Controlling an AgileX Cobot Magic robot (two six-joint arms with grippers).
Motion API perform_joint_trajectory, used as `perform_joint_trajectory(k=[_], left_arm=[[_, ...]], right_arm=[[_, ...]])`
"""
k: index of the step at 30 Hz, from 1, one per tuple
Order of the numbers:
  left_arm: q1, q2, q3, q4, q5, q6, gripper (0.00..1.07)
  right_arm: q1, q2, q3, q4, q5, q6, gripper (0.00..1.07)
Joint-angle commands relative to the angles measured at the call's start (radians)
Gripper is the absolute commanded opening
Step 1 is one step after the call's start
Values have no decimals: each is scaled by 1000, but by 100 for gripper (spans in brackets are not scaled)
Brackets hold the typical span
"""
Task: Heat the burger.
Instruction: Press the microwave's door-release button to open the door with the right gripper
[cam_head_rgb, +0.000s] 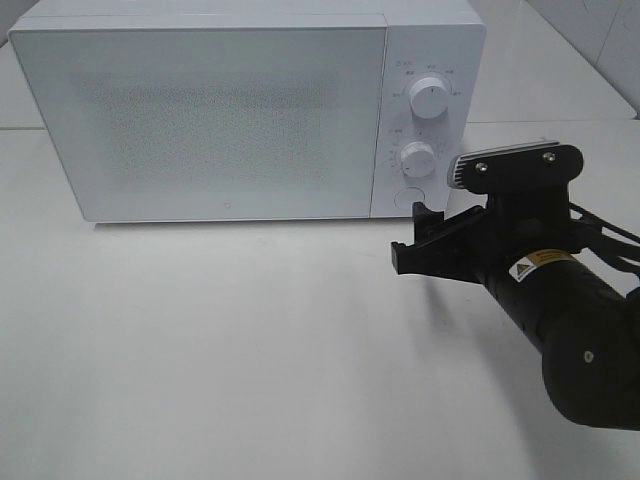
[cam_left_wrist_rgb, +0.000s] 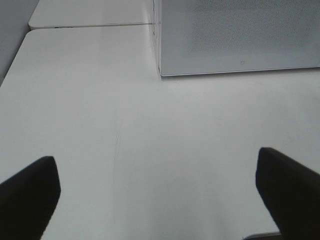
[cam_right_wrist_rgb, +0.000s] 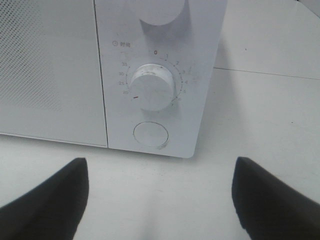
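Starting on the left, the left gripper hung over bare desk short of the microwave's left front corner, its jaws spread fully and holding nothing. The microwave sat toward the desk's back edge with its door shut. On the right, the right gripper faced the control panel, jaws wide apart and empty, roughly in line with the timer knob and the round button beneath it. The step looked to be working those controls. Done well, the jaws would centre squarely on the knob before closing, then turn it without dragging the oven. The burger appeared in no view. The door's dotted panel showed nothing behind it, so whether the burger lay inside could not be told. The timer's setting was hard to read.
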Motion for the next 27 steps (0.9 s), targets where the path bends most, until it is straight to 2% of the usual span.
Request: perform_joint_trajectory(k=[1,7,12,14,15,16,18,19,22,23,25,26,27], left_arm=[[2,-7,3,-5,-3,3,100],[2,-7,3,-5,-3,3,100],[2,-7,3,-5,-3,3,100],[2,-7,3,-5,-3,3,100],[2,-7,3,-5,-3,3,100],[2,-7,3,-5,-3,3,100],[2,-7,3,-5,-3,3,100],[2,-7,3,-5,-3,3,100],[2,-7,3,-5,-3,3,100],[2,-7,3,-5,-3,3,100],[2,-7,3,-5,-3,3,100],[2,-7,3,-5,-3,3,100],[2,-7,3,-5,-3,3,100]], right_arm=[[5,6,-14,5,0,-10,76],[5,6,-14,7,20,65,76],[5,6,-14,6,36,279,75],[5,6,-14,4,37,456,71],[5,6,-14,4,37,456,71],[5,6,-14,4,37,579,67],[5,6,-14,4,37,652,64],[5,6,-14,4,37,806,59],[5,6,-14,4,37,945,53],[5,6,-14,0,37,1085,45],[5,6,-14,-1,37,1133,42],[5,6,-14,-4,37,1235,33],[5,6,-14,-4,37,1235,33]])
